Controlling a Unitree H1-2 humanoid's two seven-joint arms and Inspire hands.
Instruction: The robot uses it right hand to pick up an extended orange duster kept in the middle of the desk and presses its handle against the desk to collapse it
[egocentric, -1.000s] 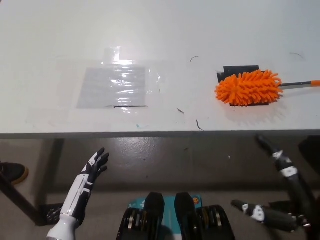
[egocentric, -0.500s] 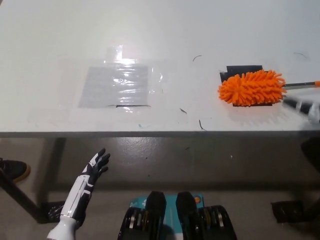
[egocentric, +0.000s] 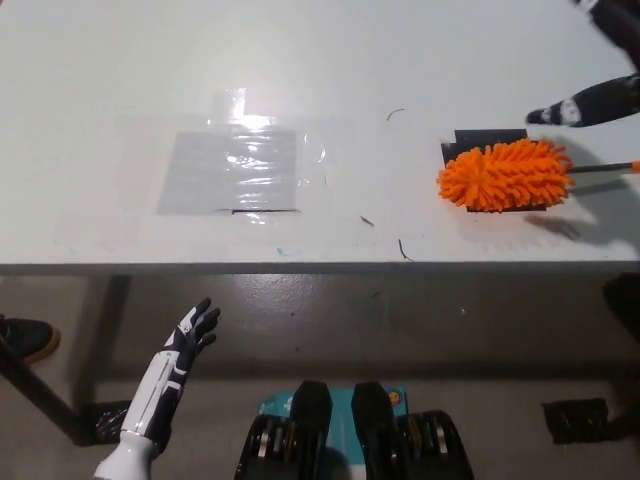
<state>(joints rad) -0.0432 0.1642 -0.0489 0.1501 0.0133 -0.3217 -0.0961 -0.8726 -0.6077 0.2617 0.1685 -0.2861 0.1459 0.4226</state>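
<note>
My right hand (egocentric: 600, 95) hangs over the desk (egocentric: 400, 60) at the frame's two o'clock edge, fingers spread and holding nothing, one fingertip just beyond the orange duster (egocentric: 504, 174). The duster lies flat at three o'clock on a dark patch, its thin handle (egocentric: 605, 167) running off toward three. I'd lower onto the fluffy head, not the handle, and close squarely around it. My left hand (egocentric: 190, 335) rests below the desk edge at seven o'clock, fingers apart.
</note>
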